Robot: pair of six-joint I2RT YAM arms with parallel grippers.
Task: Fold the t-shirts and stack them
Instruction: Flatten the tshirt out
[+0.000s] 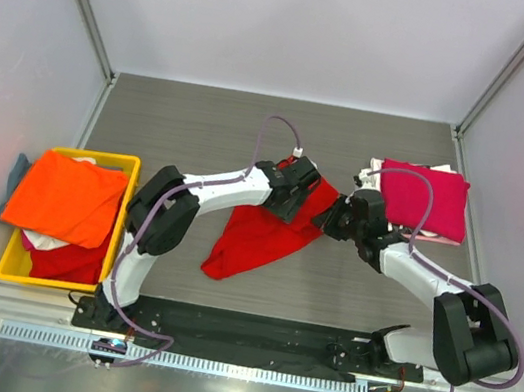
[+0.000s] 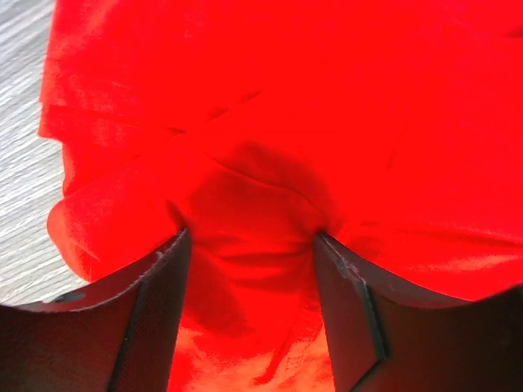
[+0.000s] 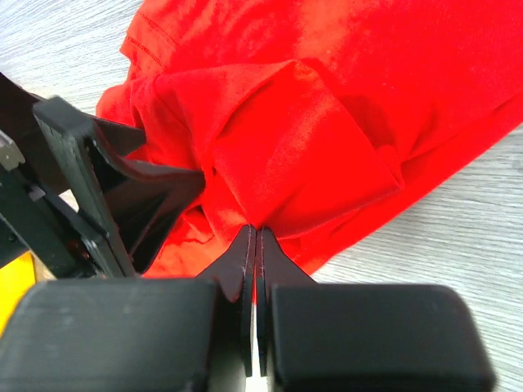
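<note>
- Red t-shirt: rumpled and unfolded at the centre of the table, narrowing toward 7 o'clock, with the top edge bunched up at 1 o'clock.
- At that bunched edge, right gripper: pressed fully together, nipping a fold of the red cloth at the very fingertips.
- Just beside it, toward 9 o'clock, left gripper: jaws standing apart, with a hump of the same cloth bulging between. Cannot tell whether squeezed or merely straddled.
- At 2 o'clock on the table, well apart from the red one: magenta-pink shirt, already folded, resting on a white shirt with only a pale edge showing.
- At 9 o'clock: yellow crate holding an orange shirt with more red cloth beneath.
- Step in hand, by judgement: taking hold of the red t-shirt's edge to spread it flat, ahead of any folding.
- Next move calls for a sure pinch on the left side, then drawing both holds apart to lay the cloth smooth. Risk of catching several layers at once and dragging a wad rather than one edge.
</note>
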